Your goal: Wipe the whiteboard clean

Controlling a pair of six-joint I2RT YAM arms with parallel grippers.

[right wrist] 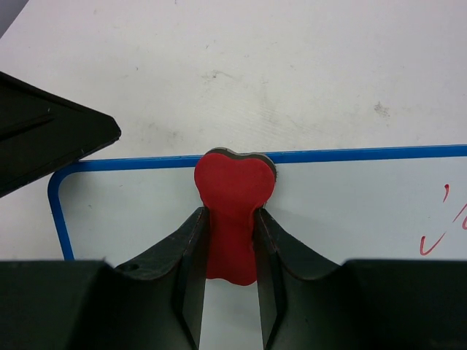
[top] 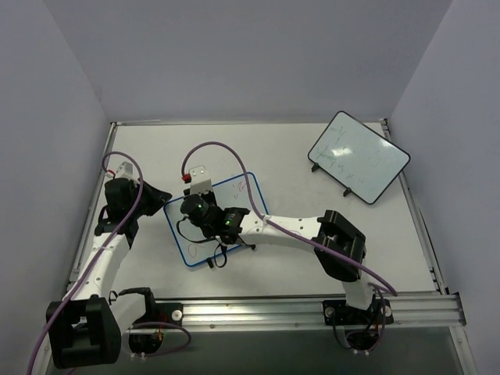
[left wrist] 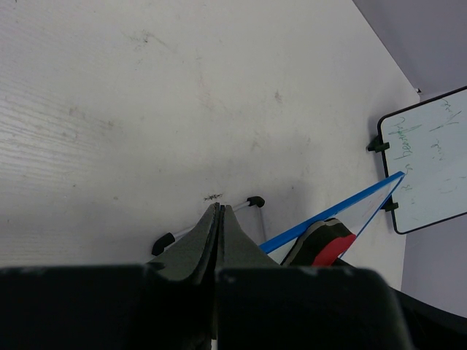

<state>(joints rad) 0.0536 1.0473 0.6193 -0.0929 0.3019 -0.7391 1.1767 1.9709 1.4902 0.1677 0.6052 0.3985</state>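
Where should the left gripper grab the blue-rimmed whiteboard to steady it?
Left short rim of the whiteboard, left gripper coming from the left: feet seem to lift it, leaving room beneath, clear of the red eraser in the right gripper.

Blue-rimmed white on the whiteboard (right wrist: 350,211), streaked with red scribbles (right wrist: 436,237) — same red on the eraser (right wrist: 233,182). Dark grey on the right gripper (right wrist: 228,216). Black rim and faint green marks on the second board (top: 358,155). Scuffed off-white bench (left wrist: 146,109) — purple cables (top: 215,144).
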